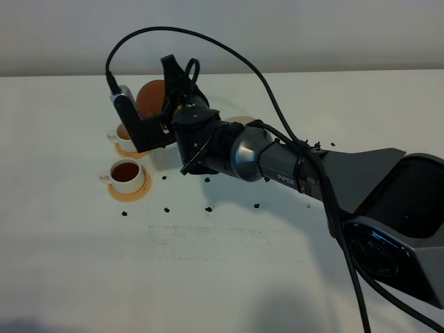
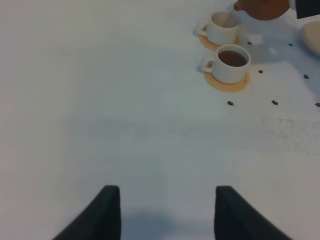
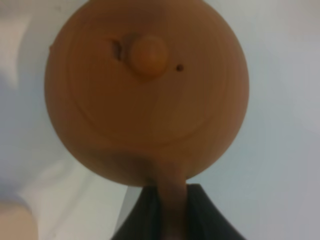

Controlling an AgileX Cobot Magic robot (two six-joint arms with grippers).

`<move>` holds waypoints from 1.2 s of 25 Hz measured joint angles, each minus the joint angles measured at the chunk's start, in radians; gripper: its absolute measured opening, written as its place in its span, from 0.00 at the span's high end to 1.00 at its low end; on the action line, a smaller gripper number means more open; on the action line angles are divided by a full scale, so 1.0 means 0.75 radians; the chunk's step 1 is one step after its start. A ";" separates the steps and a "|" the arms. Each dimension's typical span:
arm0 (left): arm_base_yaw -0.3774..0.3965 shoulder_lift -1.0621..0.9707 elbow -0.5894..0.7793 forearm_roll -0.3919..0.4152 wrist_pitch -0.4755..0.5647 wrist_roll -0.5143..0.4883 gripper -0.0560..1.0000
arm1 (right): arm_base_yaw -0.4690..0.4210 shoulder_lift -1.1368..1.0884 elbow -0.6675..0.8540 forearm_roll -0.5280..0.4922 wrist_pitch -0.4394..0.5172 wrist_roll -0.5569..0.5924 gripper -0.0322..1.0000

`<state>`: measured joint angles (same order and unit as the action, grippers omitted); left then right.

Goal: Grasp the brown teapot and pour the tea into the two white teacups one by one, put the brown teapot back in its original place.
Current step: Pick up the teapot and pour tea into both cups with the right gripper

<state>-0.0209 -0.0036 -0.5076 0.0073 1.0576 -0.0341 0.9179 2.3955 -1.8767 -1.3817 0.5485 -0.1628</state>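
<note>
The brown teapot [image 1: 151, 99] hangs tilted above the farther of the two white teacups [image 1: 123, 132], spout towards it. My right gripper [image 3: 172, 210] is shut on its loop handle; the lid and knob [image 3: 148, 55] fill the right wrist view. In the left wrist view a thin stream runs from the teapot [image 2: 262, 7] into the far teacup [image 2: 221, 27]. The near teacup [image 1: 125, 173] holds dark tea [image 2: 233, 58]. The pale beige coaster [image 1: 239, 120] lies bare behind the right arm. My left gripper [image 2: 165, 215] hovers over bare table, fingers apart, holding nothing.
Each teacup stands on a small orange-tan coaster [image 1: 132, 193]. Small dark specks [image 1: 208, 208] are scattered on the white table in front of the cups and under the right arm. A black cable [image 1: 208, 41] loops above the right arm.
</note>
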 joint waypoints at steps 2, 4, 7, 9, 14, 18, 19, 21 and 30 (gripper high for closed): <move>0.000 0.000 0.000 0.000 0.000 0.000 0.52 | 0.006 0.000 0.000 -0.001 0.000 0.000 0.89; 0.000 0.000 0.000 0.000 0.000 0.000 0.52 | 0.006 0.000 0.000 -0.011 0.000 0.000 0.89; 0.000 0.000 0.000 0.000 0.000 0.000 0.52 | 0.006 0.000 0.000 -0.027 0.001 -0.001 0.89; 0.000 0.000 0.000 0.000 0.000 0.000 0.52 | 0.006 0.000 0.000 -0.037 0.001 -0.001 0.89; 0.000 0.000 0.000 0.000 0.000 0.000 0.52 | 0.006 0.000 0.000 -0.085 0.001 -0.001 0.89; 0.000 0.000 0.000 0.000 0.000 0.000 0.52 | 0.006 0.000 0.000 -0.120 0.001 -0.001 0.89; 0.000 0.000 0.000 0.000 0.000 0.000 0.52 | 0.006 0.000 0.000 -0.130 0.001 -0.001 0.89; 0.000 0.000 0.000 0.000 0.000 0.000 0.52 | 0.006 0.000 0.000 -0.149 0.001 -0.001 0.89; 0.000 0.000 0.000 0.000 0.000 0.000 0.52 | 0.006 0.000 0.000 -0.209 0.000 -0.001 0.89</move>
<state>-0.0209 -0.0036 -0.5076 0.0073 1.0576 -0.0341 0.9226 2.3955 -1.8767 -1.5381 0.5486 -0.1632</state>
